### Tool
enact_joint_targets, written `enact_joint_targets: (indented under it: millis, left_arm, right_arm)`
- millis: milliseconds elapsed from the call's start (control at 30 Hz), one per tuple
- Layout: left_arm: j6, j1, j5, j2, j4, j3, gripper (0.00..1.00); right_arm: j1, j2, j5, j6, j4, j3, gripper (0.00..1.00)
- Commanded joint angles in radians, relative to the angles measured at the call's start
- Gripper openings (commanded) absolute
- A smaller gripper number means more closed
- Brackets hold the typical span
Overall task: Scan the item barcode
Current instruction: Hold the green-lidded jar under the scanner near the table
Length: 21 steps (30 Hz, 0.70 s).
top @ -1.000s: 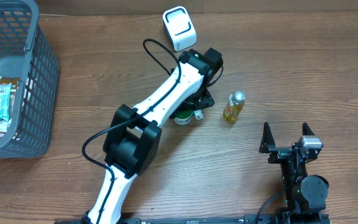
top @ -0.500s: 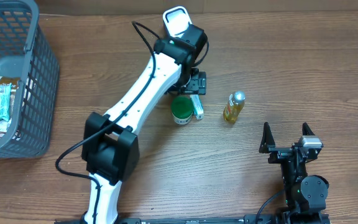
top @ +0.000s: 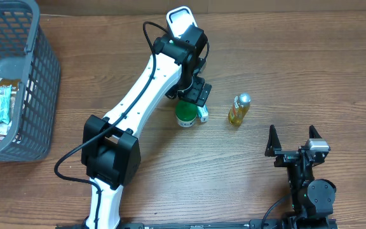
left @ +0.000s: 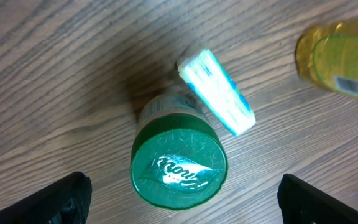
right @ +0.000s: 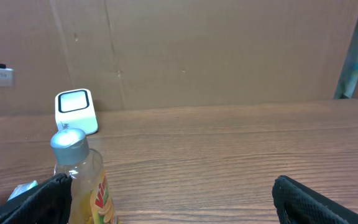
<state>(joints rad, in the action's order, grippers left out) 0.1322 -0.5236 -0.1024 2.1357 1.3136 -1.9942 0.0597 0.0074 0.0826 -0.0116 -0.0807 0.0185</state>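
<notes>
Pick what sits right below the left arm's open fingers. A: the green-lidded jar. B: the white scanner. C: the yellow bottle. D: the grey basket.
A: in the left wrist view the green-lidded jar shows midway between the open left fingers, while the yellow bottle sits off at the picture's right edge.

Brown wood-grain table (top: pixel 310 57), plain cardboard-brown wall (right: pixel 229 50) behind it, pale green strip (right: pixel 355 53) at its right edge, even light
</notes>
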Motion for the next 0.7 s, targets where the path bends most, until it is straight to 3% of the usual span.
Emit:
enact_joint_targets:
  millis: [0, 167, 367, 667]
  left_arm:
    - [-0.058, -0.007, -0.021, -0.026, -0.016, 0.056, 0.95]
    - [-0.058, -0.014, -0.021, -0.026, -0.071, 0.133, 0.94]
    - [-0.048, -0.014, -0.021, -0.026, -0.085, 0.158, 0.85]
    - [0.006, -0.016, -0.021, -0.023, -0.099, 0.159, 0.8]
  right_arm:
    - [0.003, -0.005, 0.006, -0.005, 0.004, -0.01, 1.0]
    - [0.003, -0.005, 0.006, -0.005, 0.004, -0.01, 1.0]
    - [0.003, -0.005, 0.006, -0.005, 0.004, -0.01, 1.0]
    - [0.003, -0.005, 0.006, -0.005, 0.004, -0.01, 1.0]
